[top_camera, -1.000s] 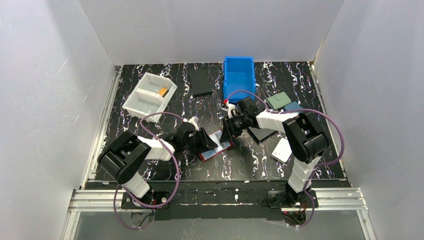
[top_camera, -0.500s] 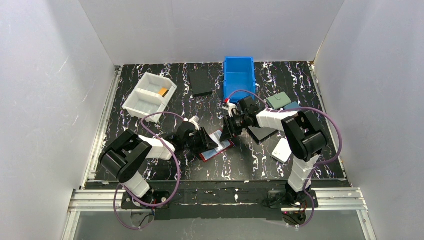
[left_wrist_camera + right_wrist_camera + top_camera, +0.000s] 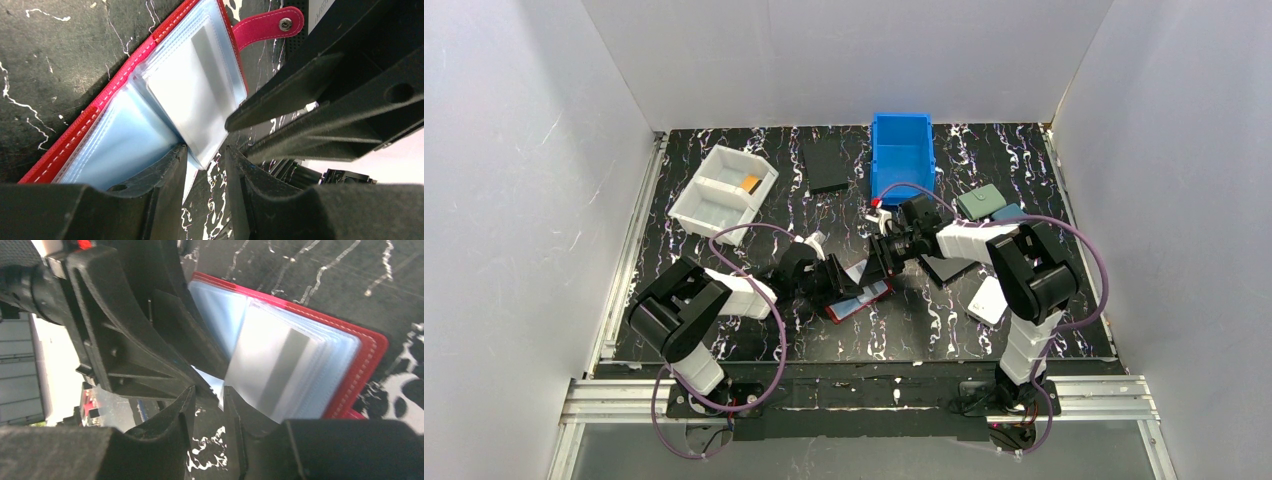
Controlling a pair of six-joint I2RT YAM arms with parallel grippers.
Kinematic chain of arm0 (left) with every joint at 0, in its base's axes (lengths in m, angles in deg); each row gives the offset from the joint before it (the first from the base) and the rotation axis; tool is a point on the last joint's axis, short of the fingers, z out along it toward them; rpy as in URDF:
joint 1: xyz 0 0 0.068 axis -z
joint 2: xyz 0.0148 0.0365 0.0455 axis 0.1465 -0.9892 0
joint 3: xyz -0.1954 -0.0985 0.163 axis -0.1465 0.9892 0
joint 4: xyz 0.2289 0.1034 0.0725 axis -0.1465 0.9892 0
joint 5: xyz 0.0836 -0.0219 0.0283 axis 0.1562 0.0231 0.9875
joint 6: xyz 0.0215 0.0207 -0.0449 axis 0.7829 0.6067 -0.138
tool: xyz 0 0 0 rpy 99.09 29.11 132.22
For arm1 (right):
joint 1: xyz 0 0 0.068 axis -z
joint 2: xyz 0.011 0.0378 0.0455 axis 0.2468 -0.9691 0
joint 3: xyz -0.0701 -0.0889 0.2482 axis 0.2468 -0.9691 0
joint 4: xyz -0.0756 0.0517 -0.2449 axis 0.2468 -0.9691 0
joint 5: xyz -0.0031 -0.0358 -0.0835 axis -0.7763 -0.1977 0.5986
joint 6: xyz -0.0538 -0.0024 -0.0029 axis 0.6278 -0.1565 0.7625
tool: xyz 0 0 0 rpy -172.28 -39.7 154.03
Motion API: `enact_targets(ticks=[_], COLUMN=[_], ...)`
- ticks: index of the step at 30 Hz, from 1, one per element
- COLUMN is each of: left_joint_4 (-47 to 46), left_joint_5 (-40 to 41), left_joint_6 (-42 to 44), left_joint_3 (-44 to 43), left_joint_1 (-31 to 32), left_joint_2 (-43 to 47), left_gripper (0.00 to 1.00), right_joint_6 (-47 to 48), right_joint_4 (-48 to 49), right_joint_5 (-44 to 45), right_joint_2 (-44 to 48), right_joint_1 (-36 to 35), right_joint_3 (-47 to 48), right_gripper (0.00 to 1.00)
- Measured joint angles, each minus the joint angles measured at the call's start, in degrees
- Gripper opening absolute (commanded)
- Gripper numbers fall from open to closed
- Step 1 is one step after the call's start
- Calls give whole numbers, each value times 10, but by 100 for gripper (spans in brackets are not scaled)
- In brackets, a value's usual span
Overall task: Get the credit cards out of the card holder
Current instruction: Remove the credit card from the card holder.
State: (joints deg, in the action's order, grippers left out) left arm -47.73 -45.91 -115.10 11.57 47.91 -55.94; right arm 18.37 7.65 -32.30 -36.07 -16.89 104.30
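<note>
The card holder lies open on the table, red cover down and pale pockets up. Both arms crowd over it, and the blue bin stands well beyond its far side. The whitish card sits in the top pocket, its grey stripe and long axis pointing toward the left gripper. Those jaws are narrowly parted astride the pocket's corner — a sliver of table shows beside it, so I cannot tell if they bite. The right gripper faces in from the holder's opposite side with a slim gap between its jaws and only table inside it — the card lies off to one side. I'd judge the left arm nearer, and the pull wants to run along the stripe. The orange card lies in the white tray, well off the holder's far left.
</note>
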Motion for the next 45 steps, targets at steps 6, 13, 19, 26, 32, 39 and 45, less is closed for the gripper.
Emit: enact_targets(ticks=[6, 13, 19, 26, 32, 39, 45], left_joint_4=[4, 33, 45, 47, 47, 47, 47], left_joint_5=[3, 4, 4, 4, 4, 4, 3], left_joint_6=[6, 13, 12, 11, 11, 11, 11], left_joint_3=[1, -16, -23, -23, -23, -23, -23], left_joint_1=[1, 0, 0, 0, 0, 0, 0], left_joint_2=[3, -9, -12, -12, -12, -12, -13], left_gripper=[25, 11, 10, 8, 9, 10, 11], right_joint_6=[68, 116, 115, 109, 110, 109, 103], right_joint_4=[-51, -75, -80, -84, -87, -87, -73], right_joint_5=[55, 80, 91, 100, 87, 76, 70], right_joint_2=[23, 39, 28, 11, 5, -3, -3], right_joint_1=[15, 23, 23, 23, 23, 23, 23], right_joint_3=[6, 13, 15, 17, 22, 28, 28], right_gripper=[36, 37, 36, 38, 37, 35, 30])
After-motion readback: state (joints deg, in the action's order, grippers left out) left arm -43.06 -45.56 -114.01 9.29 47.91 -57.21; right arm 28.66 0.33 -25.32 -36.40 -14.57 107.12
